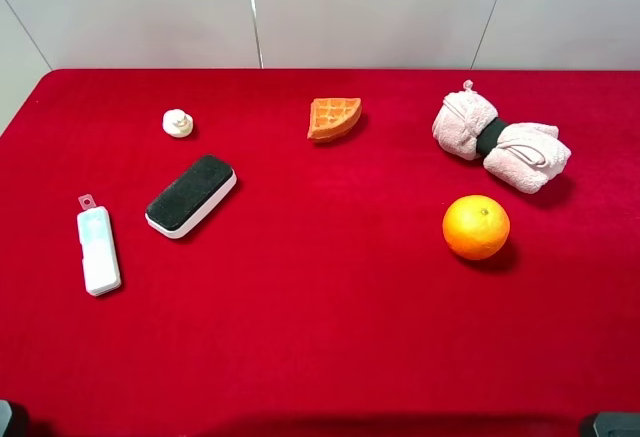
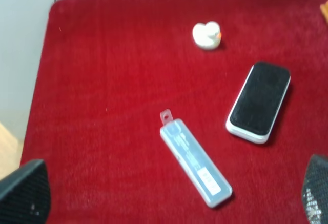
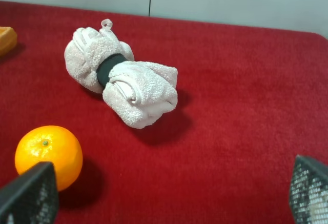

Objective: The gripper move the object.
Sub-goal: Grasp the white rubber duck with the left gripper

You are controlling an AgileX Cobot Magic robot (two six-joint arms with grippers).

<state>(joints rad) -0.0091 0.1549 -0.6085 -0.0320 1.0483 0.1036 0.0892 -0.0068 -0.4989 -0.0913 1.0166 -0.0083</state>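
The left gripper [image 2: 170,196] stands wide open and holds nothing. The small white lump [image 2: 206,34] sits on the red cloth [image 2: 102,106] well ahead of it, beyond the clear case [image 2: 195,165], with the black eraser [image 2: 259,101] ahead and off to one side. A low reach could shove the case. Closing off-centre could squeeze the rounded lump out of the jaws.
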